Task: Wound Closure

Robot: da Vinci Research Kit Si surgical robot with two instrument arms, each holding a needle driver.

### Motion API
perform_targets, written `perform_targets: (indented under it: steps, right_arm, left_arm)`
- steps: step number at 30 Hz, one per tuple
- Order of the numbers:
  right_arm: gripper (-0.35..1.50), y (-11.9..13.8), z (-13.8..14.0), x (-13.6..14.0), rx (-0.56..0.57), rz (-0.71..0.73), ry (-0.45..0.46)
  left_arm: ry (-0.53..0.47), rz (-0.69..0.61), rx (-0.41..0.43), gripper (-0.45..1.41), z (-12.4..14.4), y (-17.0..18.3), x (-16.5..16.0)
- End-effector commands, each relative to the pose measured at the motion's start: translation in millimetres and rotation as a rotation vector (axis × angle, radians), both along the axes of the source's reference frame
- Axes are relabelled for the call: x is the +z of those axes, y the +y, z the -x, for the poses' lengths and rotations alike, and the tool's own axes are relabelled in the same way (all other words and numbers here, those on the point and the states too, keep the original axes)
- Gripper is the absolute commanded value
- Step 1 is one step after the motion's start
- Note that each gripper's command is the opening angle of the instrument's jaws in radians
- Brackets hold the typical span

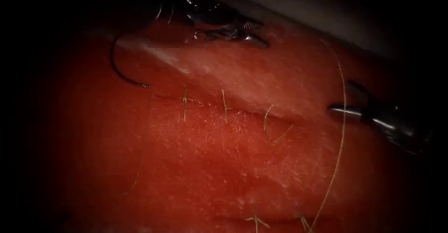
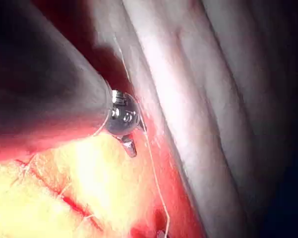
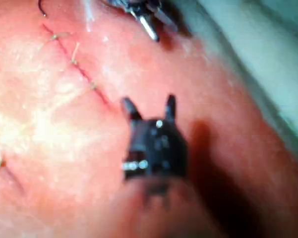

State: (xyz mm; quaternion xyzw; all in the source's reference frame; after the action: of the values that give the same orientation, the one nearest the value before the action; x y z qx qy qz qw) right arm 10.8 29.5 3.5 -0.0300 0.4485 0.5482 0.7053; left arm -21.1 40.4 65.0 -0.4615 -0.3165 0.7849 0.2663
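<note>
Endoscope view: red, moist pork-belly tissue [image 1: 210,167] with a thin dark cut [image 1: 242,114] running from 9 to 3 o'clock across the middle. Three short tan thread stitches [image 1: 225,104] cross the cut. More knotted tan stitch ends [image 1: 255,221] sit at 6 o'clock.

The dark curved steel needle [image 1: 113,65] lies at 10 o'clock, on the cut's left side. Its arc bulges toward 9 o'clock and its lower end meets the tissue right at the cut's left end. Cannot tell how deep it goes. Neither tool is seen gripping it.

The silver left arm's tool [image 1: 254,34] is at 12 o'clock, above the cut and close over the tissue, at 2 o'clock from the needle. Cannot tell whether it is spread, pressed together or gripping anything. The left wrist view shows it [image 2: 129,146] low over the tissue with the thread [image 2: 151,158] passing just beside it and the cut [image 2: 54,191] nearby.

The dark metal right arm's tool [image 1: 338,110] is at 3 o'clock, past the cut's right end. The long fine tan thread [image 1: 343,121] runs from 1 toward 5 o'clock and crosses its tip. In the right wrist view, the right arm's tool [image 3: 149,105] has its two prongs spread wide, with nothing between them, near the end of the cut [image 3: 82,74]. The left arm's tool [image 3: 149,27] is beyond it.
</note>
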Motion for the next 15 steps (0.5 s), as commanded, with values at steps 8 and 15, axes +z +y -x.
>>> perform_targets:
  steps: [8,15]
  right_arm:
    - [1.43,-0.2,-0.8,0.7,-0.008,0.003,0.010]
    - [1.43,0.1,1.5,-0.1,-0.145,-0.030,-0.089]
  left_arm:
    - [0.016,0.023,0.072,0.77,-3.7,-0.5,2.3]
    - [0.037,0.004,0.161,0.77,-9.8,-1.1,-2.3]
